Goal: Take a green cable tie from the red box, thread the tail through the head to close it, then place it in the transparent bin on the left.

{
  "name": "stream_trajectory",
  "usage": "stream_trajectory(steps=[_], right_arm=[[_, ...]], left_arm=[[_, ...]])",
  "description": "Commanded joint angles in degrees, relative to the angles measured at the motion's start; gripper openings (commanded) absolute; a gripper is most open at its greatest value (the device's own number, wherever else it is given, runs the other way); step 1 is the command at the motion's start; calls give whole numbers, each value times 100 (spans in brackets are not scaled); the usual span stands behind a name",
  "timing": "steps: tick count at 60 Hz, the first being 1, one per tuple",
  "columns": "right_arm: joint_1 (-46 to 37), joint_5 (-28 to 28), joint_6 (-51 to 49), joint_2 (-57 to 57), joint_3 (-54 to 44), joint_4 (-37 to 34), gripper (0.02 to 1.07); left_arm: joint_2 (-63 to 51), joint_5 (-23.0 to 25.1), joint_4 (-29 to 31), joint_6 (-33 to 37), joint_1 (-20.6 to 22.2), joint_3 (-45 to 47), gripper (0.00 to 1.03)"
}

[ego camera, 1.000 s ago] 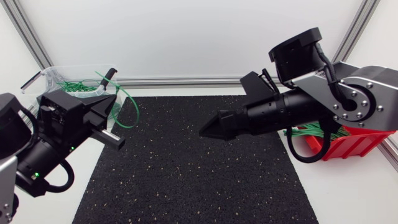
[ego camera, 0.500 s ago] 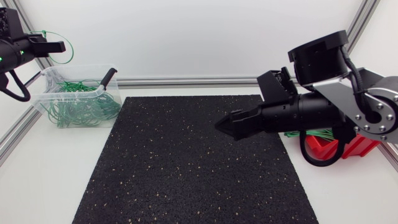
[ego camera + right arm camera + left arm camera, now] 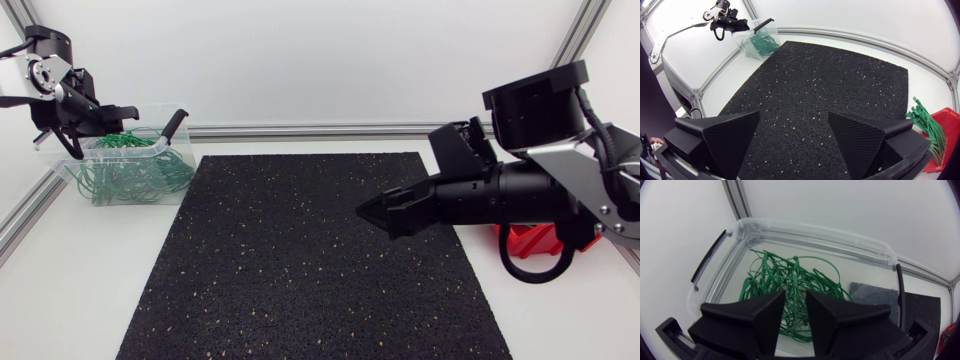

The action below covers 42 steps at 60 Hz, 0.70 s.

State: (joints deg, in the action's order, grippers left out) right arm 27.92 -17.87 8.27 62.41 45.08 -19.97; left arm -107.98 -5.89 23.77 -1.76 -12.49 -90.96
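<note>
I see one clear plastic bin (image 3: 815, 234) and one red box (image 3: 945, 130). The bin holds a tangled heap of thin green looped ties (image 3: 785, 280), the box a straight green bunch (image 3: 925, 125), both too many to count. My left gripper (image 3: 795, 292) hangs above the bin, fingers slightly parted, empty. My right gripper (image 3: 794, 114) hovers over the black speckled mat (image 3: 300, 260), fingers spread wide.

Green ties (image 3: 790, 282), red box (image 3: 530, 240)

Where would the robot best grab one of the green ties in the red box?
Probably by a free end: the green cable ties fan out over the red box rim, so single strands stand apart there. The open right hand could come from the mat side, which the ends point toward.
</note>
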Motion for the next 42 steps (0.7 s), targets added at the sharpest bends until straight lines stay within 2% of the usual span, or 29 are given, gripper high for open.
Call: stream_trajectory(steps=[1, 14, 31, 42], right_arm=[[-120, 55, -186, -203, -61, -148, 102], [-621, 170, -449, -476, -43, -236, 102], [-1614, 214, -766, -713, -210, -60, 102], [-1922, 838, -1003, -1144, -650, 379, 102]], left_arm=[[-30, -44, 207, -158, -34, -273, 100], [1183, -26, 198, -132, 80, 447, 100], [2836, -35, -364, -61, 300, 1994, 100], [3750, -17, -725, 141, 300, 3066, 100]])
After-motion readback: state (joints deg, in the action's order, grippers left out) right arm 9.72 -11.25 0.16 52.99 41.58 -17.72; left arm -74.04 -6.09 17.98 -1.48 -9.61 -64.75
